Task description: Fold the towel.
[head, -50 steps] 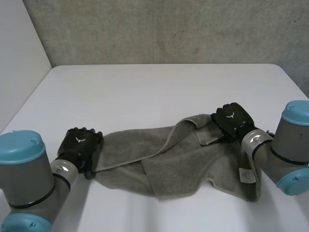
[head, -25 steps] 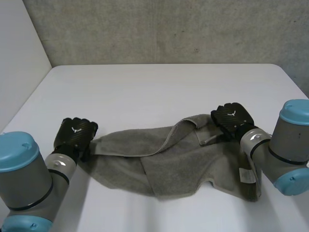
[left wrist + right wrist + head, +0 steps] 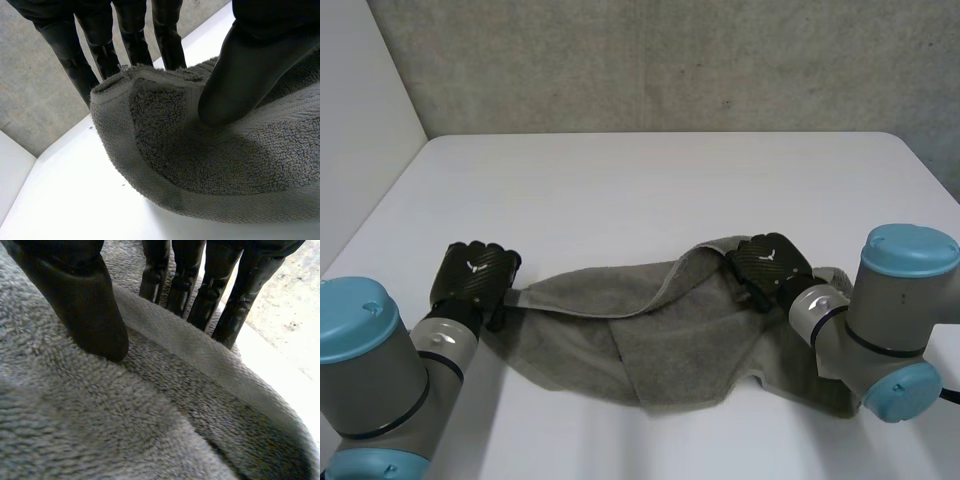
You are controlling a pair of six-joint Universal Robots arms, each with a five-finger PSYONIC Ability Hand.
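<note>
Only the left hand (image 3: 475, 276) pinches the towel (image 3: 670, 342).

Looped terry-cloth towel (image 3: 670, 345) on smooth matt table (image 3: 620, 190).

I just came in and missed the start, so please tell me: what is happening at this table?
A two-armed robot is handling a grey towel on the white table. The left hand pinches the towel's left end between thumb and fingers. The right hand moves over the towel near the right end, thumb and fingers apart. The towel lies crumpled and partly doubled over, not yet neatly folded.
</note>
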